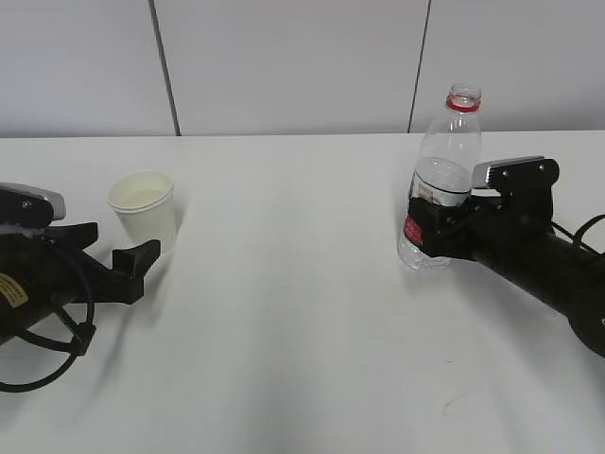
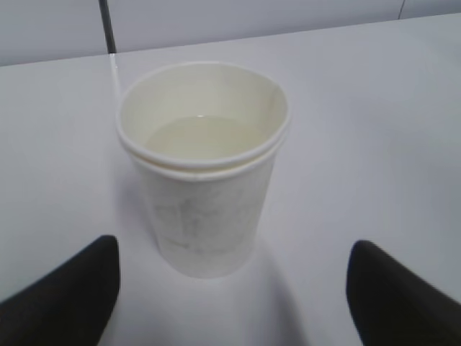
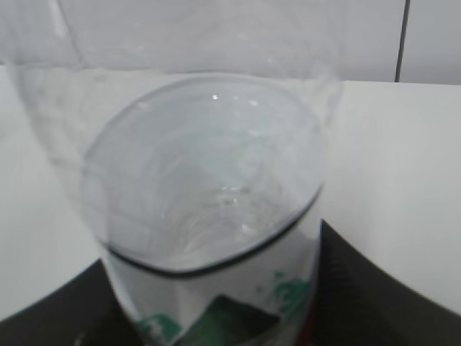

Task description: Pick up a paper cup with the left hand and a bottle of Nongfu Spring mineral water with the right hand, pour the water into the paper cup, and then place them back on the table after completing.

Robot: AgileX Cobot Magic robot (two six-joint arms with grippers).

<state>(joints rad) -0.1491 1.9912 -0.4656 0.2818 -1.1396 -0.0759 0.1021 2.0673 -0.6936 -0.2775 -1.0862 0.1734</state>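
Observation:
A white paper cup [image 1: 143, 208] stands upright on the white table [image 1: 302, 312] at the left, with clear water [image 2: 202, 137] in it. My left gripper [image 1: 140, 248] is open; in the left wrist view [image 2: 234, 303] its two black fingers [image 2: 68, 288] sit wide apart at the cup's [image 2: 205, 187] base, touching nothing. The uncapped Nongfu Spring bottle [image 1: 444, 180], with a red neck ring, stands upright on the table at the right. My right gripper [image 1: 433, 230] is shut on its labelled lower body; the right wrist view [image 3: 216, 306] shows the fingers against both sides of the bottle [image 3: 209, 187], partly filled with water.
A small dark scuff mark [image 1: 454, 405] lies on the table near the front right. A pale panelled wall [image 1: 302, 66] runs behind the table's far edge. A black cable [image 1: 47, 355] loops beside the left arm.

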